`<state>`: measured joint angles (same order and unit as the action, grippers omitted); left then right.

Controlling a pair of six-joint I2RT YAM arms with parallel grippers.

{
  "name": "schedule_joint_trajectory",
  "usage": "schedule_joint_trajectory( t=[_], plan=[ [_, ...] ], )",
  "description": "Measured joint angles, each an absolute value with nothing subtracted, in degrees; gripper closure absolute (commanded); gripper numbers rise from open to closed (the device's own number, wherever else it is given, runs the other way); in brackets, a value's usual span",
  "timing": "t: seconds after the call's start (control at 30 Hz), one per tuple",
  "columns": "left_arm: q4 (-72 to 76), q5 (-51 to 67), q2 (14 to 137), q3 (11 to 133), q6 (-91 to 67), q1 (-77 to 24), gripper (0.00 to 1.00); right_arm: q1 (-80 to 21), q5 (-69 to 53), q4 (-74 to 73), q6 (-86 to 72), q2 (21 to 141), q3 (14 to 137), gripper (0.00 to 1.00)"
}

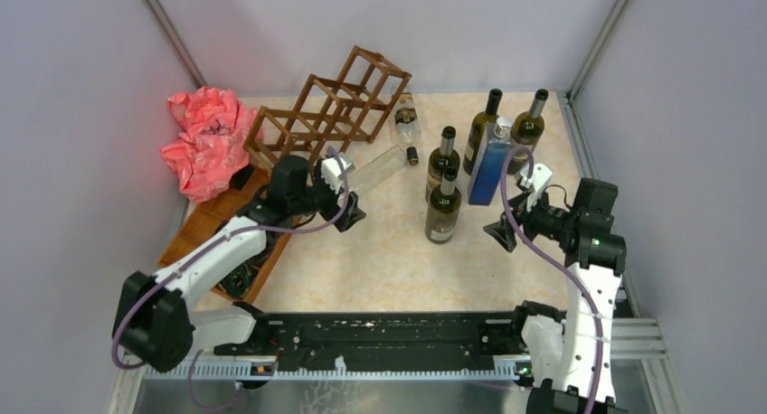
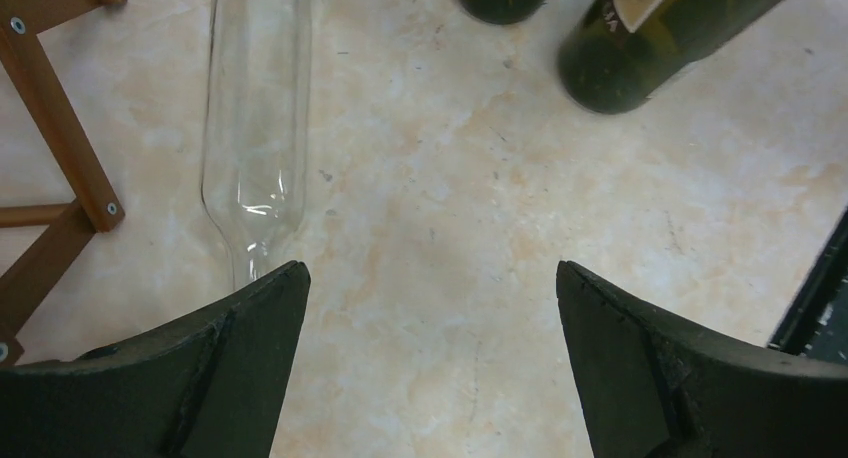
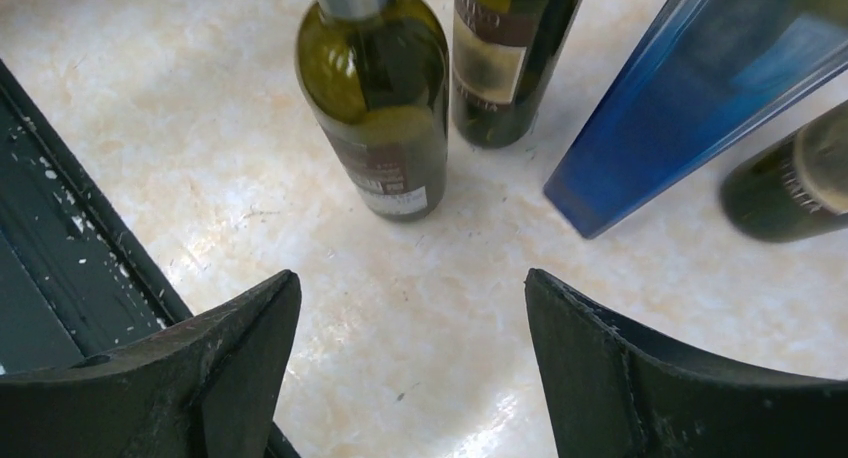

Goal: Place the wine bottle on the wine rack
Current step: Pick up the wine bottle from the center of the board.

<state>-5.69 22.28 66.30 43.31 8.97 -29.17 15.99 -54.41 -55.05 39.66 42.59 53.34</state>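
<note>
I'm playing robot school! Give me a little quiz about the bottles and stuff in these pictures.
1. True or false: the clear bottle lies on its side next to the wine rack.
2. What colour is the flat-sided bottle standing among the dark ones? A) red B) blue C) yellow
3. How many dark green bottles stand upright on the table?

Key: 1 true; 2 B; 3 four.
</note>
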Motion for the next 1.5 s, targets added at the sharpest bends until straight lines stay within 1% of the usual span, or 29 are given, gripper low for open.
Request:
schedule_joint_trajectory(
  t=[0.1,0.13,0.17,0.27,0.4,0.57,0.8,0.93,1.13,1.37,1.5],
  plan=[
    [-5.3,21.5,73.1,46.5,12.1,-29.2,0.02,16.0,-55.5,-49.4,37.1,42.9,47.3,0.18],
    [-5.7,21.1,75.8,48.2,13.3,-29.2,0.02,16.0,-56.3,-47.8,36.4,43.0,45.6,0.16],
    [-5.8,20.8,77.5,49.3,14.0,-29.2,0.02,16.0,-57.0,-46.8,36.0,43.0,44.4,0.14],
    [-6.0,19.3,82.6,52.6,16.4,-29.2,0.02,16.0,-58.4,-45.1,35.9,43.0,43.2,0.14],
    [-5.2,18.4,83.6,52.7,17.8,-29.2,0.02,16.0,-57.7,-43.9,36.0,42.7,43.0,0.14],
    [-2.1,18.2,85.2,52.9,18.8,-29.2,0.02,16.0,-53.8,-41.8,35.8,42.4,42.0,0.14],
    [-0.8,17.3,90.7,56.7,21.3,-29.2,0.02,16.0,-49.9,-40.1,35.7,42.4,40.5,0.14],
    [-1.6,16.1,93.3,59.6,21.2,-29.2,0.01,16.0,-49.0,-39.7,35.7,42.4,40.5,0.14],
    [-4.0,14.9,96.6,60.9,20.8,-29.2,0.02,15.9,-48.4,-38.8,35.7,42.4,40.3,0.14],
    [-7.8,11.3,101.5,66.4,19.5,-29.2,0.02,15.0,-47.6,-38.5,35.7,42.9,39.7,0.14],
    [-9.6,9.8,104.8,70.4,19.0,-29.2,0.08,14.0,-47.3,-38.3,35.7,43.3,39.7,0.14]
  ],
)
